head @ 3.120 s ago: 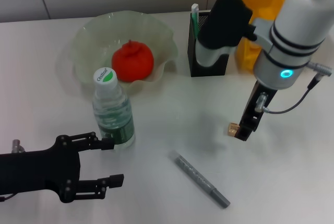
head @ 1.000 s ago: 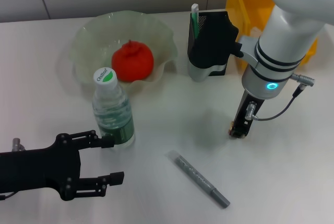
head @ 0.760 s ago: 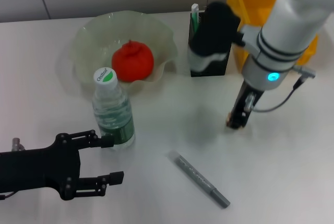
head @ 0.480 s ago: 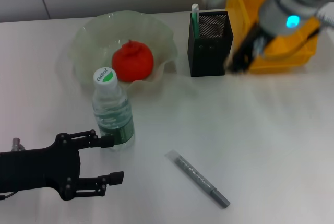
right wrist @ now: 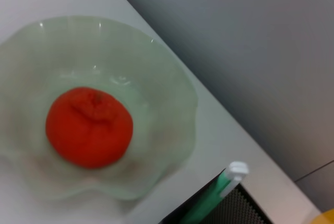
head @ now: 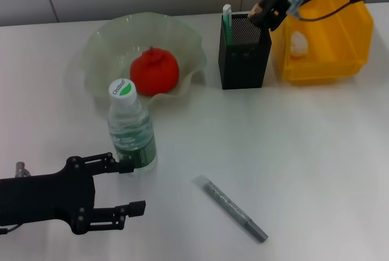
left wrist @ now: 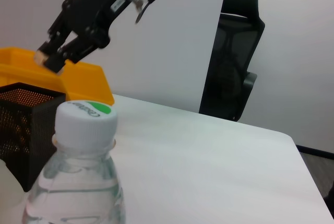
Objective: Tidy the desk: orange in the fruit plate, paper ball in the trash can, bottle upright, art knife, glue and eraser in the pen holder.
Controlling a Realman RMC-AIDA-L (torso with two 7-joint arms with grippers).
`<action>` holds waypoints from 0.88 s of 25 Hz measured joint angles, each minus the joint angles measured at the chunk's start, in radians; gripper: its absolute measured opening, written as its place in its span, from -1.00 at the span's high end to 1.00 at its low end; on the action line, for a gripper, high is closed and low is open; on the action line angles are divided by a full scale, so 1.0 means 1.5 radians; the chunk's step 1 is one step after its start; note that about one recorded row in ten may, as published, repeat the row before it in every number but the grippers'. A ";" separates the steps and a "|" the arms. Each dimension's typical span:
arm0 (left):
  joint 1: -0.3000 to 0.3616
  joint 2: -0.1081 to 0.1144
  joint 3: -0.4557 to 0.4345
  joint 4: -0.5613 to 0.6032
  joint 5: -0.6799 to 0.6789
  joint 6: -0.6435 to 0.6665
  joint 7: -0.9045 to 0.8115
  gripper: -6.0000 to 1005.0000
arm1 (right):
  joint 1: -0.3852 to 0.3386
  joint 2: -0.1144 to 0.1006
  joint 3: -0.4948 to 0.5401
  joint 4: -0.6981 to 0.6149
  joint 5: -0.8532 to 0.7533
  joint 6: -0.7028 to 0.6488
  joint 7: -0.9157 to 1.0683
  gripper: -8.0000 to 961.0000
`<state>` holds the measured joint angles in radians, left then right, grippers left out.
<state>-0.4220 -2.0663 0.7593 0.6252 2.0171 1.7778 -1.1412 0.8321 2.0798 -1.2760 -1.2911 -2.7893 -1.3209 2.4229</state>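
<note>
You are looking at a black mesh pen holder (head: 244,51) on a white tabletop (head: 316,170), with a yellow bin (head: 322,36) just beside it, an orange-red orange (head: 154,70) glowing in a pale green translucent plate (head: 106,48), and a grey knife (head: 234,208).

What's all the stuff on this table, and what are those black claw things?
fruit plate: one, pale green glass, far left.
orange: one, in the fruit plate.
water bottle: one, clear, green-white cap, upright, in front of the plate.
pen holder: one, black mesh, far centre.
green stick: one, standing in the pen holder.
yellow bin: one, far right.
grey pen-like tool: one, lying near centre.
left claw: black, open, beside the bottle.
right claw: holding a small tan eraser over the pen holder.
</note>
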 joint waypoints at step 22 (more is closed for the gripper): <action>-0.005 0.000 -0.001 -0.002 0.000 0.001 -0.001 -0.57 | -0.003 0.000 -0.001 0.065 0.013 0.061 -0.019 -0.12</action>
<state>-0.4302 -2.0662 0.7578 0.6227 2.0172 1.7789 -1.1428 0.8268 2.0800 -1.2774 -1.1934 -2.7702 -1.2289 2.3949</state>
